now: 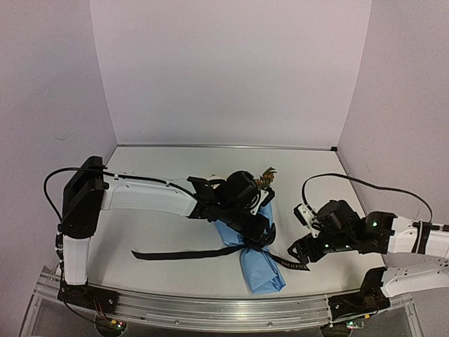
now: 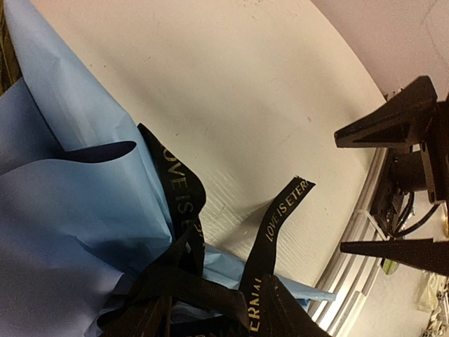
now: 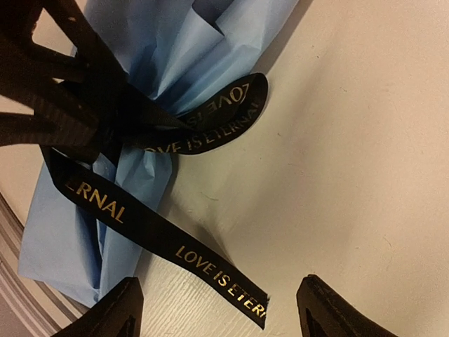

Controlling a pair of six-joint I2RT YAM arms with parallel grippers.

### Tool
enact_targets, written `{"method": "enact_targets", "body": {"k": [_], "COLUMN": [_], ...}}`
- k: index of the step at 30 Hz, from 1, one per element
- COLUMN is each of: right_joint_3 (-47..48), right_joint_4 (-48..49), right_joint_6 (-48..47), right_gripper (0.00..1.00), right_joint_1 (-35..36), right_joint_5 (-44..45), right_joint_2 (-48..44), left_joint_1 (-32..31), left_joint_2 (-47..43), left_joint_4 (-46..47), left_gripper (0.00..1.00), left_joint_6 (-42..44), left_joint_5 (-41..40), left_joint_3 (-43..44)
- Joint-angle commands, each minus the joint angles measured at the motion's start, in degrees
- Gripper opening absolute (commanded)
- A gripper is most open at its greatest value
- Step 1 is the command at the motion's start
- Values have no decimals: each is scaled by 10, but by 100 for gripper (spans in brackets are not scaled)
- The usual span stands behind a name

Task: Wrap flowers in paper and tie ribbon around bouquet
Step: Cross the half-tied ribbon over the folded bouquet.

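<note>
Main risk: the knot (image 1: pixel 254 243) looks loose. Both wrist views show open, slack loops in the ribbon (image 1: pixel 182 253).

- **Drag:** if you pull only the short tail (image 3: pixel 210 263), I'd expect the bouquet (image 1: pixel 263 263) to slide instead of the knot cinching. It lies right of centre, close to the near edge of the worktop (image 1: pixel 316 175). The stem end points at that edge and the flowers (image 1: pixel 267 175) point toward the back edge. A hard tug could take it over the rail.
- **Unwrap:** with the ribbon slack, the paper (image 2: pixel 70 210) can spring open.
- **Snag:** a finger lifting through a loop would undo the tie.

Left fingers (image 2: pixel 393 126): apart, the ribbon at the knot between them. They hang over the bouquet near the knot. In the wrist view the knot sits between the tips, and I can't tell if they touch it.

Right fingers (image 3: pixel 116 312): apart, holding nothing. The short tail's free end lies on the worktop between the two tips. The long tail runs left along the near edge, well apart from both.
</note>
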Motion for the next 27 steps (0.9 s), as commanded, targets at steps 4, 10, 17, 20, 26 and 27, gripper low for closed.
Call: {"method": "enact_targets", "body": {"k": [4,10,17,20,26,27], "right_joint_3": [-38,-18,19,40,70,74], "right_joint_4": [113,163,205,211,212,212], "right_joint_6": [-65,-94,-132,-137,-153,-153], "right_gripper": [77,76,69,68,67,67], "right_joint_1": [0,1,5,10,28,29], "right_joint_5": [-27,-80,-133,-139,-137,-137], "right_joint_2": [16,65,136,162,199,204], "left_joint_1": [-2,-1,10,13,20,21], "left_joint_2": [19,-16,-69,-76,-82,-81], "left_joint_4": [-22,-5,39,47,60,62], "left_gripper": [30,2,0,0,0,0], "left_joint_6": [-49,-56,-63,-61,-61,-61], "left_joint_5": [-37,-61,-50,-43,-30,-27], "left_joint_3": [41,17,-45,-55,-68,-69]}}
